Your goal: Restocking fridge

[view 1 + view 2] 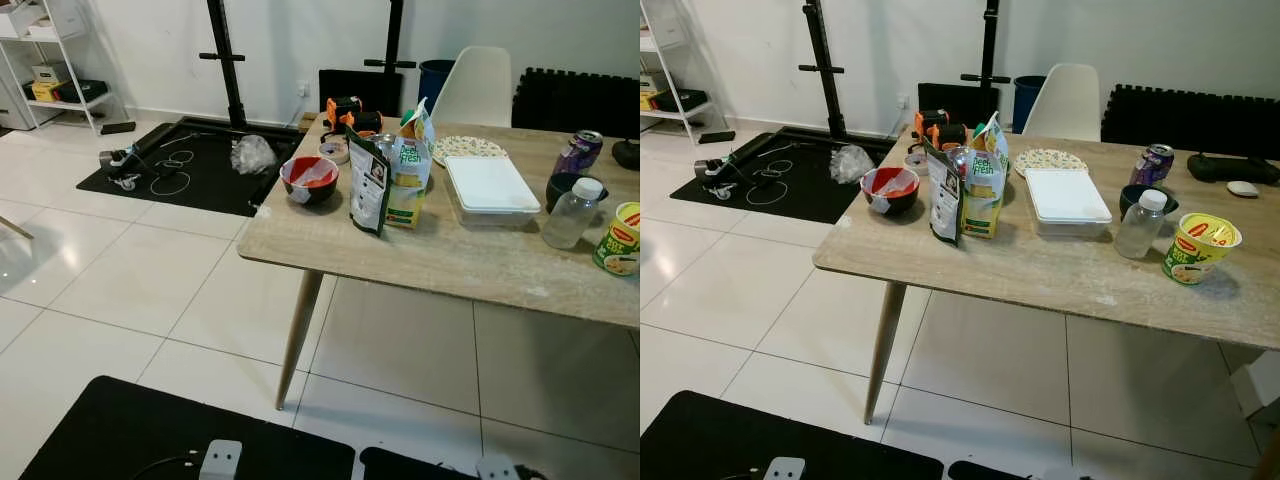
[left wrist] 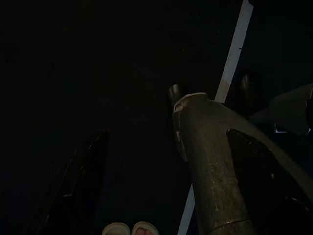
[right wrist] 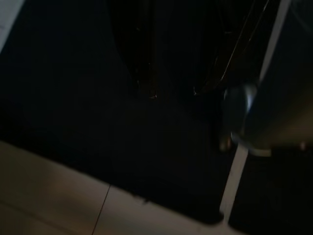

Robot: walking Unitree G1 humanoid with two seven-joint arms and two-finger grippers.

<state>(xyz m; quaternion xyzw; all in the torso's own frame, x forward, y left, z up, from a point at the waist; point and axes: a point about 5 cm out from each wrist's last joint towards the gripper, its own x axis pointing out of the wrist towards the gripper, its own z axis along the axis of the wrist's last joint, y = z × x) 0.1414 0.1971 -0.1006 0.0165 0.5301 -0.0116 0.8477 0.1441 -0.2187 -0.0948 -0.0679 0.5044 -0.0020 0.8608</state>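
Note:
A wooden table (image 1: 1040, 272) stands ahead of me with groceries on it. A Peel Fresh juice carton (image 1: 985, 185) stands beside a dark pouch (image 1: 944, 195). To their left sits a red and black bowl (image 1: 889, 188). A white lidded container (image 1: 1066, 198), a clear bottle with a white cap (image 1: 1139, 225), a purple can (image 1: 1152, 163) and a yellow cup of noodles (image 1: 1198, 248) lie further right. Both arms hang idle in the dark beside my body: the left gripper (image 2: 80, 181) and the right gripper (image 3: 186, 58) are dim shapes over the floor.
A white chair (image 1: 1065, 100) stands behind the table, with a blue bin (image 1: 1030, 95) next to it. A black mat (image 1: 770, 180) with cables and a black stand (image 1: 820, 70) lies at the left. A white shelf (image 1: 50, 60) is at the far left. White tiled floor lies between me and the table.

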